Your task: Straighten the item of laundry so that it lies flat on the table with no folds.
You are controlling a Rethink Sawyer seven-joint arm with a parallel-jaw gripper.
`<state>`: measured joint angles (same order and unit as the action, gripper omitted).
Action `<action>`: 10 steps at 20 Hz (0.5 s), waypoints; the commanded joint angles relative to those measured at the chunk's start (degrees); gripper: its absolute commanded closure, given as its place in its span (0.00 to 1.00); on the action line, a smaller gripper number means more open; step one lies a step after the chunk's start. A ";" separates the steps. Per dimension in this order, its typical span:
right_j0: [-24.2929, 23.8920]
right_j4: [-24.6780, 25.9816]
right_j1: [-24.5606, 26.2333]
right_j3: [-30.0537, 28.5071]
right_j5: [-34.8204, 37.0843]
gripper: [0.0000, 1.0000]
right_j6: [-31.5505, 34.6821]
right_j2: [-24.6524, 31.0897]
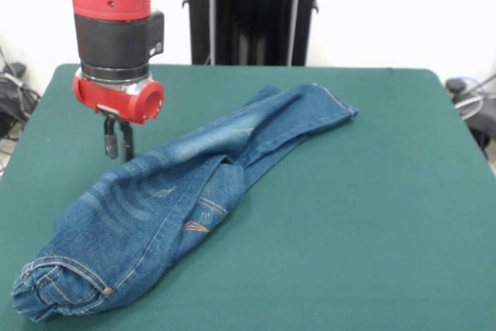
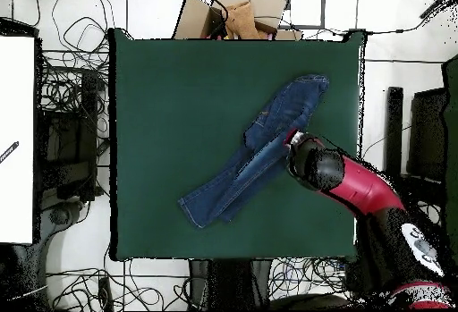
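Small blue jeans (image 1: 186,191) lying diagonally across the green bench (image 1: 372,207), legs folded over each other, waistband at near left, cuffs toward far right, claw (image 1: 118,139) just beside the jeans' far edge, fingers close together, gripping nothing visible

No legible text or labels anywhere

You had one table (image 1: 372,215), rectangular and covered in plain dark green cloth. Only the pair of blue denim jeans (image 1: 178,191) lay on it, stretched diagonally, waistband at one end and leg hems at the other. The legs appeared to lie one over the other, though the overlap was hard to judge. A fold ran mid-length. The cloth around the jeans lay smooth.
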<state>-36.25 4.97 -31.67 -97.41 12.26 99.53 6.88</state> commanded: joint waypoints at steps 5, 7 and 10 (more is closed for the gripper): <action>1.77 2.77 1.72 1.96 4.84 0.00 1.29 2.71; 1.94 3.26 1.65 1.92 4.25 0.00 0.97 2.71; 1.48 5.25 1.70 2.11 3.98 0.00 -1.68 3.73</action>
<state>-35.64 6.05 -31.57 -97.35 12.26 99.53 6.88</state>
